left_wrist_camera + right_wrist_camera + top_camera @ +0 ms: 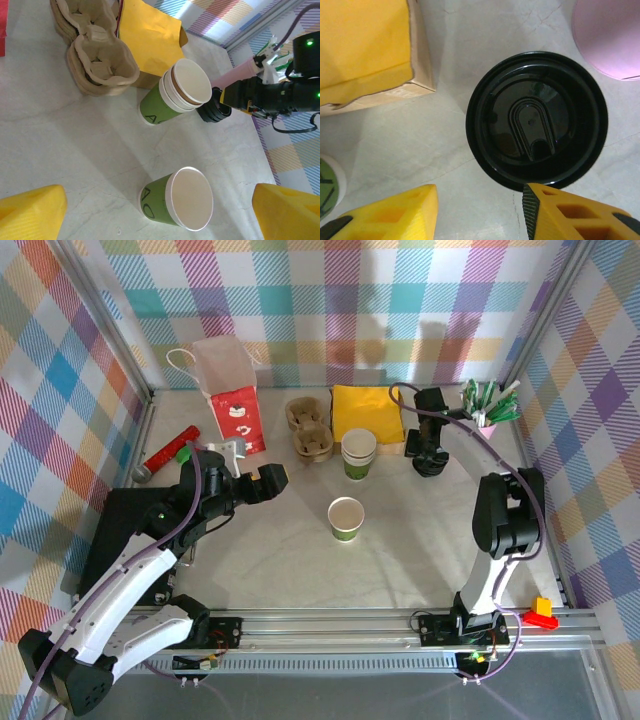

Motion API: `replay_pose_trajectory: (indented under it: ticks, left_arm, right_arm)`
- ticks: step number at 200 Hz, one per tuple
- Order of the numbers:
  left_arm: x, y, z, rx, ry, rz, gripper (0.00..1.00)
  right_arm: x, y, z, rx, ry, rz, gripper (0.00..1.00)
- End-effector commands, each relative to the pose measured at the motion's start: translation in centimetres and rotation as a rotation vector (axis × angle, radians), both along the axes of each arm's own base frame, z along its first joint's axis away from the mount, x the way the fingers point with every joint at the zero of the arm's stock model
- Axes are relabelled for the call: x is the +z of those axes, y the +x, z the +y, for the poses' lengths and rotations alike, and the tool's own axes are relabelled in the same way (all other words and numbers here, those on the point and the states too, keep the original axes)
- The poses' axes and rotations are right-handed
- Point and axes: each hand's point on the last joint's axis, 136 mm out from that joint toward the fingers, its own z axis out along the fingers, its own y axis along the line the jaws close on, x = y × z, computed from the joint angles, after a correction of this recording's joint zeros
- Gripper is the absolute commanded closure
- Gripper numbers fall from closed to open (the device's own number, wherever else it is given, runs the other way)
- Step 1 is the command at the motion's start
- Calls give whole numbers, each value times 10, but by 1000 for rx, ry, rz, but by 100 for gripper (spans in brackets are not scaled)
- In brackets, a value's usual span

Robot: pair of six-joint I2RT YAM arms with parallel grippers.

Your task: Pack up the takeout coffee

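The takeout coffee, as a cup with its lid on, is out of view. A lone lidless cup (346,518) (182,200), white above and green below, stands mid-table. My left gripper (252,470) (160,220) hangs open to its left, its yellow fingers (30,212) wide apart and clear of the cup. A stack of loose black lids stands at the back right. My right gripper (430,462) (480,210) is directly above it, jaws apart, nothing between them; its right fingertip (570,212) overlaps the top lid's near rim.
A stack of lidless cups (358,452) (180,92) stands behind the lone cup. Cardboard cup carriers (310,430), yellow napkins on a box (366,412), a red-and-white paper bag (232,395), a pink holder with sticks (487,408) and a red tube (172,448) line the back.
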Motion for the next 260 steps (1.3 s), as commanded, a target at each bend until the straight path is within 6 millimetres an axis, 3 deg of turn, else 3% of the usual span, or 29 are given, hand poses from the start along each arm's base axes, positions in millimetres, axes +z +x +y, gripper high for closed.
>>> replay_pose_trajectory:
  ticks: [1, 87, 175, 218, 260]
  left_arm:
    - [5, -3, -5, -24, -8, -21, 5]
    - [6, -2, -3, -21, 6, -29, 5]
    - [2, -4, 0, -13, 15, -26, 5]
    - [1, -6, 3, -8, 24, -28, 4]
    - [1, -8, 5, -3, 28, -27, 4]
  right_arm:
    - [7, 16, 1, -16, 29, -36, 51]
    - [-21, 25, 6, -2, 68, 32, 56]
    - [-28, 15, 40, 94, 142, 56, 56]
    - [-26, 13, 49, 114, 154, 51, 56]
    - [1, 10, 29, 58, 69, 9, 55]
